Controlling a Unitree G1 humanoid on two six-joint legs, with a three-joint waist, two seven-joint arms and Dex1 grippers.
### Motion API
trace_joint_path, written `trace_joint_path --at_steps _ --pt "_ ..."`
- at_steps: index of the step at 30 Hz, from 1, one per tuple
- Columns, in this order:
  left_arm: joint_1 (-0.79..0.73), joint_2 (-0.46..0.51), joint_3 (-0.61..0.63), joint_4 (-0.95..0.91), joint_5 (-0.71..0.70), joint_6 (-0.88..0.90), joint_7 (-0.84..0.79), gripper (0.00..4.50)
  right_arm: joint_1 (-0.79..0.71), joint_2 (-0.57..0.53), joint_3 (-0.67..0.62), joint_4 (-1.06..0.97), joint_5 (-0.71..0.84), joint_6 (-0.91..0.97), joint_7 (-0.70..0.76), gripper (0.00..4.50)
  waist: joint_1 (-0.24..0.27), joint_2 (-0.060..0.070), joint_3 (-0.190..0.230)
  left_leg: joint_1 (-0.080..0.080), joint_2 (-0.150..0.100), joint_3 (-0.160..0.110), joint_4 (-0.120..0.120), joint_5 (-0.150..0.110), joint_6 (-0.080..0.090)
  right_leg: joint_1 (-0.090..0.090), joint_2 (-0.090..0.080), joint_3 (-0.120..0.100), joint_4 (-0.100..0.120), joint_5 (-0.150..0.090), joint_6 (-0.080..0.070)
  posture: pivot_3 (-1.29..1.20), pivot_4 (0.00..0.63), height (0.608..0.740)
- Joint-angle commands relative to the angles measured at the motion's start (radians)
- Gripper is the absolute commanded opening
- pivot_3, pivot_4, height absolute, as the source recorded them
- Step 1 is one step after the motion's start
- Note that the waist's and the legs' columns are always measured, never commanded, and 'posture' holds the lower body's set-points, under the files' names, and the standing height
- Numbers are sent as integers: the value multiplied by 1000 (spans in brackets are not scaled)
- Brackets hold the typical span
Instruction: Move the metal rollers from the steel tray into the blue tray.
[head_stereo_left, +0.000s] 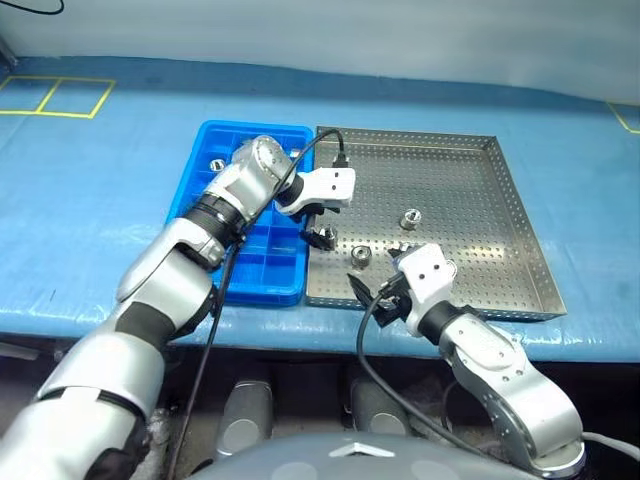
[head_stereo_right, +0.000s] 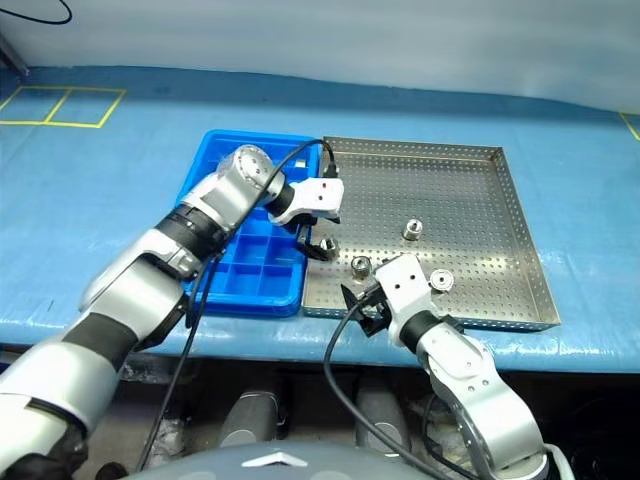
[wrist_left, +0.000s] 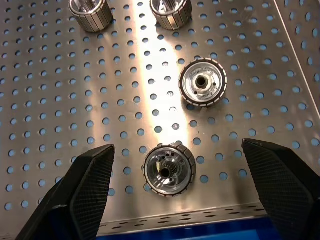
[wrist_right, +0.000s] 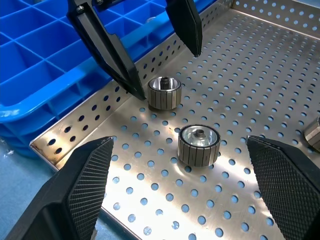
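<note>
Left gripper (wrist_right: 150, 55) straddles a roller (wrist_right: 164, 92) in the steel tray (head_stereo_left: 500, 230).

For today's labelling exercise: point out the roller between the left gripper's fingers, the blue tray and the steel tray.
roller (wrist_left: 169, 173), left wrist view, its top face.
blue tray (head_stereo_left: 220, 133), left eye view, far rim.
steel tray (head_stereo_left: 470, 200), left eye view, bare perforated floor.

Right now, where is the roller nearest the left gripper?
That roller stands in the steel tray, by its rim beside the blue tray, between the open left gripper fingers.
</note>
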Motion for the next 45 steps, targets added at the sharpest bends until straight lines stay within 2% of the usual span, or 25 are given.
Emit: trace_joint_path --at_steps 1,11,14,19,21,29,34,37,41,45 --pt "-79 -47 -19 117 78 -95 -15 4464 11 13 -15 -51 -12 -28 -19 4500 -8 0 0 0 0 0 0 0 0 0 0 0 0 0 0 -173 150 740" --pt "-142 -138 -64 310 248 -216 -74 4464 35 35 -15 -66 -30 -47 -44 4500 -38 0 0 -1 0 0 2 0 1 -1 0 0 1 0 0 -223 150 740" --pt "-145 -144 -78 340 301 -231 -64 3949 39 41 -12 -68 -36 -51 -48 4500 -42 0 0 -1 0 0 3 -1 1 0 0 0 1 0 0 -234 150 740" --pt "-145 -148 -51 366 327 -225 -34 2208 46 46 -12 -68 -41 -59 -51 4500 -64 0 0 -1 0 0 4 -1 1 0 0 0 2 0 1 -236 150 740" --pt "-146 -149 -30 366 318 -223 -19 1716 47 46 -13 -67 -42 -60 -49 4500 -67 0 0 -1 0 0 4 -1 1 0 0 0 2 0 1 -223 150 740" --pt "-144 -128 193 285 170 -176 100 1717 7 36 -21 -51 -34 -46 -24 4500 -62 0 1 -2 0 -1 5 -1 1 0 0 0 2 1 2 -161 150 740" --pt "-25 -56 346 57 87 -94 267 1717 -13 31 -18 -43 -26 -34 -6 4500 -60 0 1 -1 0 -1 5 -1 1 1 0 1 2 2 3 -118 150 740" --pt "125 -30 448 -192 49 22 423 1717 -32 27 -6 -35 -21 -28 9 4500 -53 1 1 3 1 0 3 -1 1 2 0 1 3 4 7 -89 150 740" --pt "399 -45 595 -597 30 222 658 1717 -65 21 12 -17 -14 -18 31 4500 -39 2 1 3 1 0 3 -1 1 2 0 2 4 4 7 -53 150 740" --pt "615 -89 675 -906 36 339 828 1717 -88 16 17 -6 -7 -10 49 4500 -4 2 1 3 1 -1 3 -1 1 2 0 1 4 5 7 -19 150 740"
